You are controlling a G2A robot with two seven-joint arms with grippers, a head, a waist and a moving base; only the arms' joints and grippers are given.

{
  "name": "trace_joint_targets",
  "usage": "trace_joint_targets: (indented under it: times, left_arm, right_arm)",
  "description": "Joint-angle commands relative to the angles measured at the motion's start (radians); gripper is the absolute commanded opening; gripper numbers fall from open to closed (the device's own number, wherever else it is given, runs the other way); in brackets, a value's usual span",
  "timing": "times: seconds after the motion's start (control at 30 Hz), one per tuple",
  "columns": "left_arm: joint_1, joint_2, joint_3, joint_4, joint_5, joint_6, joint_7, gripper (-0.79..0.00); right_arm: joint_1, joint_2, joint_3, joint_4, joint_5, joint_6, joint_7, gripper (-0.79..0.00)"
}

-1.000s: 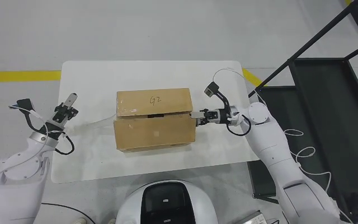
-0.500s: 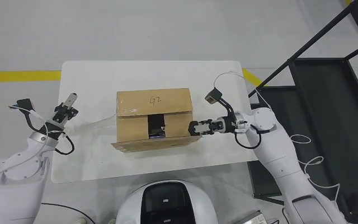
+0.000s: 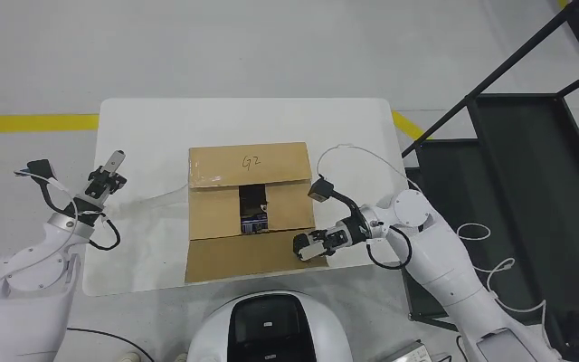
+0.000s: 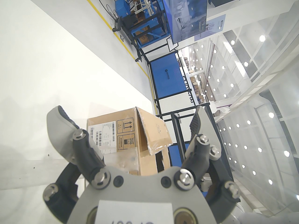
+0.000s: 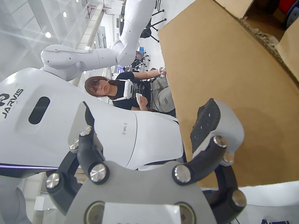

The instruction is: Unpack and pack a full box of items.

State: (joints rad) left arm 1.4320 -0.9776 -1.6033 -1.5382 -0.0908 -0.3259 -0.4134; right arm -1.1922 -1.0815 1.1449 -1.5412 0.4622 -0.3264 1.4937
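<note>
Looking down, we find the box (image 3: 214,210) at the middle of the table (image 3: 145,127), its long axis running along the near edge. Its near flap (image 3: 244,256) lies folded out flat toward that edge; the far flap (image 3: 280,167) covers its half, and items (image 3: 254,210) show in the gap.

The right gripper (image 3: 306,246), fingers apart, sits at the right end of the near flap, one pad (image 5: 205,122) over the cardboard. The left gripper (image 3: 107,176), likewise spread, hangs near the left edge, well apart from the box. We judge the right arm nearer for reaching in.

A handwritten mark (image 3: 251,162) sits on the far flap and a printed label (image 4: 105,134) on the box's end; we leave both unread.
</note>
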Motion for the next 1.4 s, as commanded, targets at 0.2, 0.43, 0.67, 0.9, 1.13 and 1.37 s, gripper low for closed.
trace_joint_targets:
  times: [0.2,0.43,0.67,0.9,1.13,1.37]
  left_arm:
    - [0.0,0.0,0.0,0.0,0.0,0.0,0.0,0.0]
    - [0.0,0.0,0.0,0.0,0.0,0.0,0.0,0.0]
    - [0.0,0.0,0.0,0.0,0.0,0.0,0.0,0.0]
    - [0.0,0.0,0.0,0.0,0.0,0.0,0.0,0.0]
    - [0.0,0.0,0.0,0.0,0.0,0.0,0.0,0.0]
    - [0.0,0.0,0.0,0.0,0.0,0.0,0.0,0.0]
  right_arm:
    - [0.009,0.005,-0.073,0.026,-0.011,-0.008,-0.008,0.0]
    - [0.005,0.009,-0.123,0.061,-0.058,-0.039,-0.039,0.0]
    - [-0.004,0.009,-0.163,0.083,-0.117,-0.089,-0.09,0.0]
    - [-0.01,0.006,-0.187,0.094,-0.247,-0.126,-0.223,0.0]
    - [0.0,-0.002,-0.208,0.136,-0.325,-0.198,-0.347,0.0]
    - [-0.003,-0.002,-0.212,0.147,-0.389,-0.248,-0.422,0.0]
